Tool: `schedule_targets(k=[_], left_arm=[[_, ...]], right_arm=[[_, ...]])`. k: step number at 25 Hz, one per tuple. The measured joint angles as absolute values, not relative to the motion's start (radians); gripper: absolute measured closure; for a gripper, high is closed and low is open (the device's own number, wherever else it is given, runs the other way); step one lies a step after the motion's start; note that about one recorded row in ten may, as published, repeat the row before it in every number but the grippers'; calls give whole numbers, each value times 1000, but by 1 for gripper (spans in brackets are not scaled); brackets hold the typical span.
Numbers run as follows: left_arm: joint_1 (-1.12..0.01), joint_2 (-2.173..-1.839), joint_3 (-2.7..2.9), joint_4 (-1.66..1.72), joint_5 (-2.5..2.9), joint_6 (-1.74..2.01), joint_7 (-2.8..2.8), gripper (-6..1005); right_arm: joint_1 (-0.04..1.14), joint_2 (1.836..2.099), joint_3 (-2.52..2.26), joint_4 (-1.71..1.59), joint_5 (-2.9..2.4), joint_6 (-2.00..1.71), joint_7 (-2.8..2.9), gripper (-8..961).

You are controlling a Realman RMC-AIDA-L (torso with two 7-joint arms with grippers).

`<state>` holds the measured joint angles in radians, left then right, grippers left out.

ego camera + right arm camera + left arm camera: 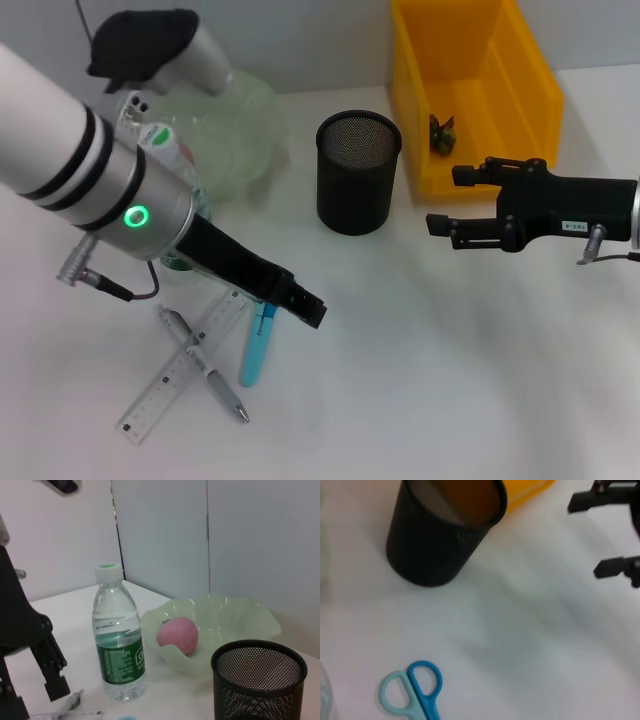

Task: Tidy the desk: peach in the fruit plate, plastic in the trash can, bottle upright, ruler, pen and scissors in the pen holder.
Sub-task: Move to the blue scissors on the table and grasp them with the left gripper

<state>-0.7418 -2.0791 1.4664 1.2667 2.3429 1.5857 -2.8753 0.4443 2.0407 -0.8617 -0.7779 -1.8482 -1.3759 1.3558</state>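
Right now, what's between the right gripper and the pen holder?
Nothing: bare table separates the right gripper from the pen holder, seen in the head view.

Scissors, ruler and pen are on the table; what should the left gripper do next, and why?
Probably lower the left gripper onto the scissors: it hovers beside them, while peach sits in the plate and bottle stands upright. The pen holder looks empty.

Peach [177,635] in plate [250,622]; bottle [118,640] upright; scissors [415,690] flat.
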Motion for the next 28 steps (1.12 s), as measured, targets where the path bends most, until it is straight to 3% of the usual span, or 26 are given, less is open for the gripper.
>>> schedule_targets(k=[28], left_arm=[[-787,-2079,1654,1133,2386,1429,-2868,214]], right_arm=[[445,2049,-867,-798,-1894,-1375,1357,139]])
